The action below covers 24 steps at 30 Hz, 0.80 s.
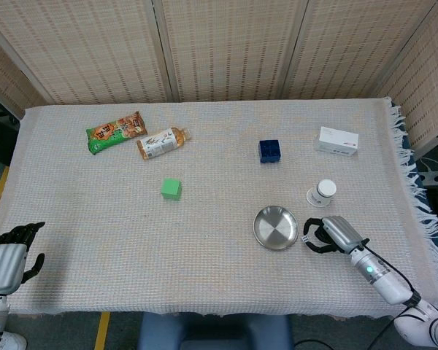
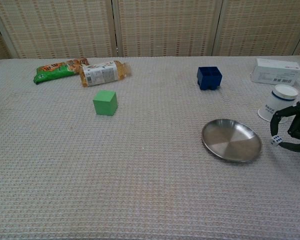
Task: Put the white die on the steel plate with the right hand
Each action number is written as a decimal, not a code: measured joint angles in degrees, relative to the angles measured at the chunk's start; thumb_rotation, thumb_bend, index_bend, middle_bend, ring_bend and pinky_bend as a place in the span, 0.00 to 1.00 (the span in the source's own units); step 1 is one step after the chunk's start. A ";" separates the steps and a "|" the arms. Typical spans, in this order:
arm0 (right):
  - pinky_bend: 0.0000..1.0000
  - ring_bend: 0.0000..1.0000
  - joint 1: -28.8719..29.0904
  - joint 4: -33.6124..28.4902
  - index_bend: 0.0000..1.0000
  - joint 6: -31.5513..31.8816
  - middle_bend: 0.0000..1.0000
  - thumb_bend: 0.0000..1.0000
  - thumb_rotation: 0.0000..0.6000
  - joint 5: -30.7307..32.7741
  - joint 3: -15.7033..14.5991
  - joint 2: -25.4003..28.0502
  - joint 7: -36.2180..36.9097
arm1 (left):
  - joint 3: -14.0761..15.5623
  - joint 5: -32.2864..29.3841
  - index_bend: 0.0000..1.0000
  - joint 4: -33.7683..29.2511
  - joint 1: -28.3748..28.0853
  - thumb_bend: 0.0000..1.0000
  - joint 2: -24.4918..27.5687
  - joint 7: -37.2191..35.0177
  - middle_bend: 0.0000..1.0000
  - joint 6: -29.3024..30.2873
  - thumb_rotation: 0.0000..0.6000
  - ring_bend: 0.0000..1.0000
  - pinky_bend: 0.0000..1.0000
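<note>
You're holding the white die (image 2: 276, 140) in your right hand (image 2: 293, 131), its dark fingers curling around the small dotted cube and pinching it clear of the cloth, just beside the right rim of the steel plate (image 2: 231, 140). In the head view the same right hand (image 1: 328, 233) is sitting close to the plate (image 1: 275, 227), silver-grey back up and black fingertips reaching toward the rim, though the die itself is too small to make out there. The plate is a shallow round dish, shiny and bare, lying flat on the waffle-weave tablecloth (image 2: 140, 190). Right behind your hand a white paper cup (image 2: 277, 103) with a blue band is standing upside down. Further back a white rectangular carton (image 2: 276, 71) is lying flat near the corner, and an open dark blue square box (image 2: 209, 78) is sitting toward the middle. Over on the left, a matte green cube (image 2: 105, 102) is resting on its own, and beyond it a plastic bottle (image 2: 102, 73) with an amber cap end is lying on its side, touching a crinkly green-and-orange snack packet (image 2: 60, 70). Your left hand (image 1: 9, 259) is hanging off the near left corner, black fingers loosely curled with nothing in them.
</note>
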 measured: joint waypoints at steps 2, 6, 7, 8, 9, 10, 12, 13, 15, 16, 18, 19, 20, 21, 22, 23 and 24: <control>0.82 0.88 0.77 -2.09 0.61 -0.50 0.97 0.30 1.00 0.30 0.72 0.50 -2.07 | -0.03 0.19 0.18 0.00 0.12 0.40 0.13 -0.47 0.21 0.35 1.00 0.20 0.31; 0.82 0.88 2.73 -4.58 0.61 -3.84 0.97 0.31 1.00 2.90 3.00 0.12 -4.10 | 0.01 0.21 0.18 0.14 0.18 0.40 0.35 -1.24 0.21 0.19 1.00 0.20 0.31; 0.82 0.88 3.15 -4.56 0.61 -4.73 0.97 0.31 1.00 3.52 3.43 -0.20 -4.03 | 0.00 0.15 0.18 0.18 0.16 0.40 0.40 -1.39 0.21 0.09 1.00 0.20 0.31; 0.82 0.88 3.57 -4.37 0.61 -5.57 0.97 0.31 1.00 4.18 3.87 -0.63 -4.01 | -0.02 0.08 0.18 0.21 0.15 0.40 0.45 -1.55 0.21 0.02 1.00 0.20 0.31; 0.82 0.88 3.98 -3.82 0.61 -6.38 0.97 0.31 1.00 5.00 4.36 -1.31 -4.07 | -0.03 0.04 0.18 0.22 0.15 0.40 0.48 -1.66 0.21 0.00 1.00 0.20 0.31; 0.82 0.88 4.20 -3.28 0.61 -6.79 0.97 0.31 1.00 5.46 4.66 -1.81 -4.13 | -0.04 0.02 0.18 0.23 0.15 0.40 0.51 -1.76 0.21 -0.03 1.00 0.20 0.31; 0.82 0.88 4.68 -1.85 0.61 -7.85 0.97 0.31 1.00 6.39 5.29 -3.01 -4.07 | -0.05 0.07 0.18 0.20 0.15 0.40 0.58 -1.86 0.21 -0.02 1.00 0.20 0.31; 0.82 0.88 4.89 -1.18 0.61 -8.45 0.97 0.31 1.00 6.81 5.50 -3.51 -3.95 | -0.04 0.10 0.18 0.19 0.16 0.40 0.58 -1.82 0.21 0.02 1.00 0.20 0.31; 0.82 0.88 5.33 0.42 0.61 -9.69 0.97 0.31 1.00 7.49 5.83 -4.52 -3.53 | 0.00 0.22 0.18 0.12 0.18 0.40 0.58 -1.67 0.21 0.11 1.00 0.20 0.31; 0.82 0.88 5.51 1.12 0.61 -10.16 0.97 0.31 1.00 7.69 5.91 -4.95 -3.30 | 0.02 0.28 0.18 0.09 0.18 0.40 0.57 -1.59 0.21 0.14 1.00 0.20 0.31; 0.82 0.88 5.91 2.76 0.61 -11.21 0.97 0.31 1.00 8.00 6.00 -5.93 -2.47 | 0.07 0.39 0.18 0.06 0.19 0.40 0.52 -1.38 0.21 0.20 1.00 0.20 0.31; 0.82 0.88 6.08 3.45 0.61 -11.64 0.97 0.31 1.00 8.06 5.99 -6.34 -2.00 | 0.08 0.42 0.18 0.05 0.19 0.40 0.50 -1.28 0.21 0.22 1.00 0.20 0.31; 0.82 0.88 6.26 4.14 0.61 -11.99 0.97 0.31 1.00 8.07 5.96 -6.76 -1.49 | 0.10 0.44 0.18 0.05 0.18 0.40 0.45 -1.19 0.21 0.22 1.00 0.20 0.31; 0.82 0.88 6.47 5.03 0.61 -12.34 0.97 0.31 1.00 7.99 5.87 -7.30 -0.79 | 0.10 0.43 0.18 0.07 0.18 0.40 0.42 -1.15 0.21 0.20 1.00 0.20 0.31; 0.82 0.88 6.62 5.67 0.61 -12.54 0.97 0.31 1.00 7.86 5.77 -7.69 -0.23 | 0.10 0.40 0.18 0.07 0.17 0.40 0.41 -1.11 0.21 0.18 1.00 0.20 0.31; 0.82 0.88 6.75 6.27 0.61 -12.68 0.97 0.31 1.00 7.70 5.65 -8.06 0.35 | 0.08 0.34 0.18 0.08 0.16 0.40 0.39 -1.09 0.21 0.14 1.00 0.20 0.31; 0.82 0.88 6.92 6.98 0.61 -12.81 0.97 0.31 1.00 7.40 5.46 -8.50 1.11 | 0.07 0.30 0.18 0.10 0.15 0.40 0.38 -1.08 0.21 0.10 1.00 0.20 0.31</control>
